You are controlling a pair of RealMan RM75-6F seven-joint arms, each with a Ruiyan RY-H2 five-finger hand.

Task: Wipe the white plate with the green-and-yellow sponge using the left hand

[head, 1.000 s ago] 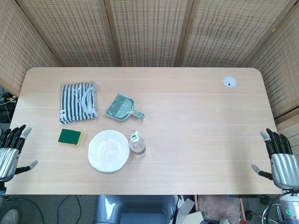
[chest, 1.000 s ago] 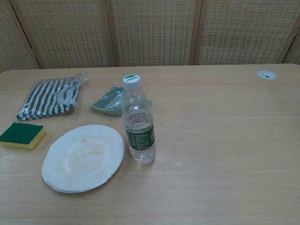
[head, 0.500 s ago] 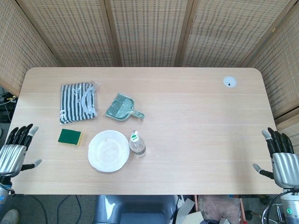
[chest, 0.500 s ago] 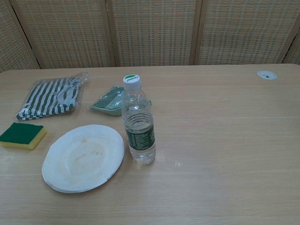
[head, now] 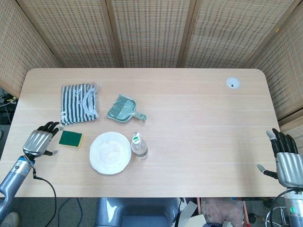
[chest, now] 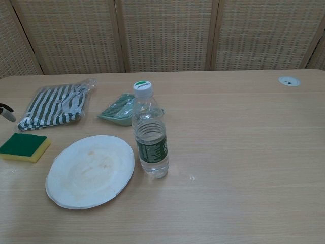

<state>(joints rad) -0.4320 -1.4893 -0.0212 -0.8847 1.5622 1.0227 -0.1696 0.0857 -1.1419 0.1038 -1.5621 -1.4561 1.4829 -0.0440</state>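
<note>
The white plate (head: 110, 152) (chest: 90, 171) lies near the table's front, left of centre, with faint brownish smears on it. The green-and-yellow sponge (head: 71, 138) (chest: 24, 146) rests flat on the table just left of the plate, green side up. My left hand (head: 40, 141) hovers over the table close to the sponge's left side, fingers spread and holding nothing; only a fingertip (chest: 6, 114) of it shows at the chest view's left edge. My right hand (head: 285, 163) stays open off the table's right front corner.
A water bottle (head: 138, 146) (chest: 149, 134) stands upright just right of the plate. Behind lie a green dustpan (head: 124, 109) (chest: 118, 110) and a bagged striped cloth (head: 79, 103) (chest: 55, 106). A round cable grommet (head: 232, 83) sits far right.
My left hand has moved from beyond the table's left edge in over the table, up to the sponge's left side. The right hand has barely shifted.
</note>
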